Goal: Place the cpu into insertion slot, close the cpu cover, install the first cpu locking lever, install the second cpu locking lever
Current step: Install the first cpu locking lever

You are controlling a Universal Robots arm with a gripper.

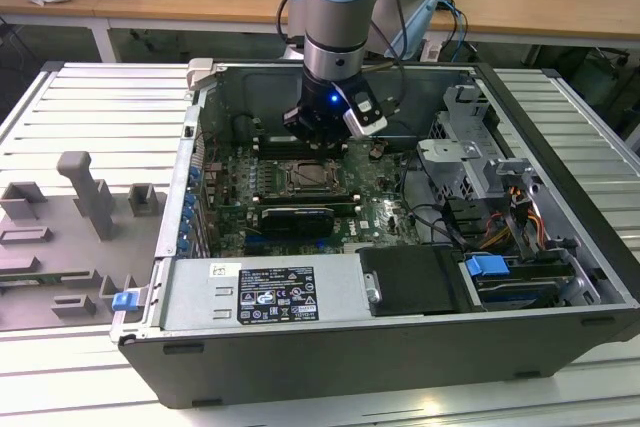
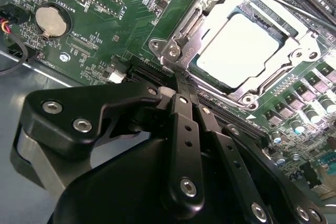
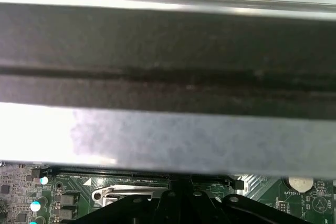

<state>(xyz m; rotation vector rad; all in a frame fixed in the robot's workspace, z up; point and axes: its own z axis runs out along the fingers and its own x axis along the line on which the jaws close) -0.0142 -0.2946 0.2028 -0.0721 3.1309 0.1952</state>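
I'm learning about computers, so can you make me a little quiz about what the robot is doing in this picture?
1. True or false: the pale silvery square cpu lies under the thin silvery metal frame cpu cover.
2. The black end effector is nearest to: A) the round silver coin battery, B) the cpu cover's edge, C) the blue plastic latch.
3. Fill in: the circuit board is coloured ___.

Key: 1 true; 2 B; 3 green.
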